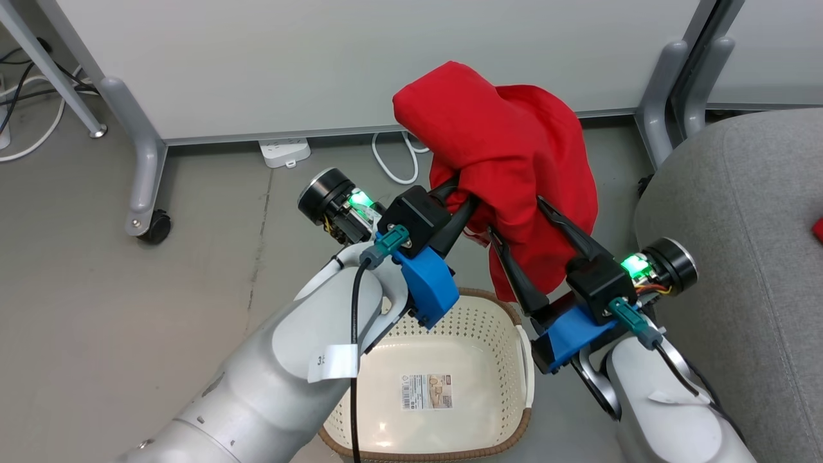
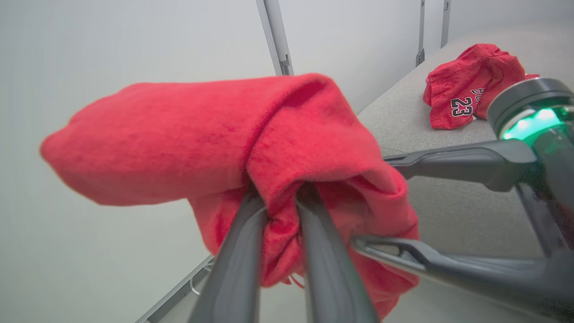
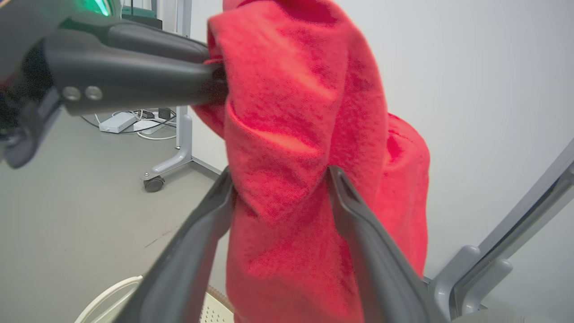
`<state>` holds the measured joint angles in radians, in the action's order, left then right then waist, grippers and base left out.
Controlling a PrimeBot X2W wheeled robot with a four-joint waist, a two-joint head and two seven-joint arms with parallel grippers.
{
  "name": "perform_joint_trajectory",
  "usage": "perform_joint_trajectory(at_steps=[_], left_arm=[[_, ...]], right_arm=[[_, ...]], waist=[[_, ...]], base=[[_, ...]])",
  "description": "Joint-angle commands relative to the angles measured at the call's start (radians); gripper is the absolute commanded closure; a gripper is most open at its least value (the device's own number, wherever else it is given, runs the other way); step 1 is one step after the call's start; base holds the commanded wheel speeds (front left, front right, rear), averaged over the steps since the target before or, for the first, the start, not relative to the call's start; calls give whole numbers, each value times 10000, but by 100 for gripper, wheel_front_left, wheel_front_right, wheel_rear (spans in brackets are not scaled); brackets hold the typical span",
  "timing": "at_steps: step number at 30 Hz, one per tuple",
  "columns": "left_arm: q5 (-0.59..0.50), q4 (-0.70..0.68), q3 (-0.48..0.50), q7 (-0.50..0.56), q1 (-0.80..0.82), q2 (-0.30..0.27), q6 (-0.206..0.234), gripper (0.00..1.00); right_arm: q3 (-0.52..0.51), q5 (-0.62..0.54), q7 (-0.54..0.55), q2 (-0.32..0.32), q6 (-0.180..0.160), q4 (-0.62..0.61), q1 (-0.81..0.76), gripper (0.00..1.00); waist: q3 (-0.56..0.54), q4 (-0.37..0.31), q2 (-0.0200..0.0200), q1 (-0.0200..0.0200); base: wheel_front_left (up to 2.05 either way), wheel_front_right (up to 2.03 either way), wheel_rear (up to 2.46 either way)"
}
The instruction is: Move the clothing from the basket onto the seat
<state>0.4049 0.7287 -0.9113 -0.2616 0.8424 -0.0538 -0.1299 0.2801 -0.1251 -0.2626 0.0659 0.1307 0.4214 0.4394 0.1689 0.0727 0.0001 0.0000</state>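
A bright red piece of clothing hangs in the air above the basket, bunched over my left gripper, which is shut on a fold of it. My right gripper stands open, and its two fingers straddle the hanging cloth without pinching it. The cream perforated basket shows a bare base with a label sticker. The grey seat lies to the right. On it rests a second red garment with a white and dark "23".
White partition panels on grey castor legs stand behind the basket, with another leg close to the seat. A white power strip and cables lie on the grey floor by the panels.
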Motion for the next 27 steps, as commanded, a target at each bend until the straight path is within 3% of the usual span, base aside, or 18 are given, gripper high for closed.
perform_joint_trajectory(at_steps=[1, 13, 14, 15, 16, 27], left_arm=[[54, -59, -18, -50, 165, 28, -4, 100], [352, -275, -390, -50, 380, 41, -6, 100], [375, -275, -416, -50, 388, 40, -6, 100], [405, -276, -440, -50, 401, 41, -6, 100], [425, -275, -458, -50, 411, 42, -5, 100], [510, -252, -533, -50, 471, 43, 47, 100]], right_arm=[[12, -69, -34, -62, 1, 75, 236, 0], [-148, -350, -33, -156, 1, 938, 1163, 0], [-150, -295, -34, -155, 1, 1006, 1178, 28], [-131, -224, -34, -158, 1, 1060, 1204, 75], [-108, -179, -34, -159, 1, 1095, 1227, 100], [-36, 69, -34, -159, 1, 1254, 1356, 100]], waist=[[52, 22, -1, 0], [325, 108, -1, 0], [328, 106, -1, 0], [332, 105, -1, 0], [336, 104, -1, 0], [391, 94, -1, 0]], base=[[0, 0, 0], [0, 0, 0], [0, 0, 0], [0, 0, 0], [0, 0, 0], [0, 0, 0]])
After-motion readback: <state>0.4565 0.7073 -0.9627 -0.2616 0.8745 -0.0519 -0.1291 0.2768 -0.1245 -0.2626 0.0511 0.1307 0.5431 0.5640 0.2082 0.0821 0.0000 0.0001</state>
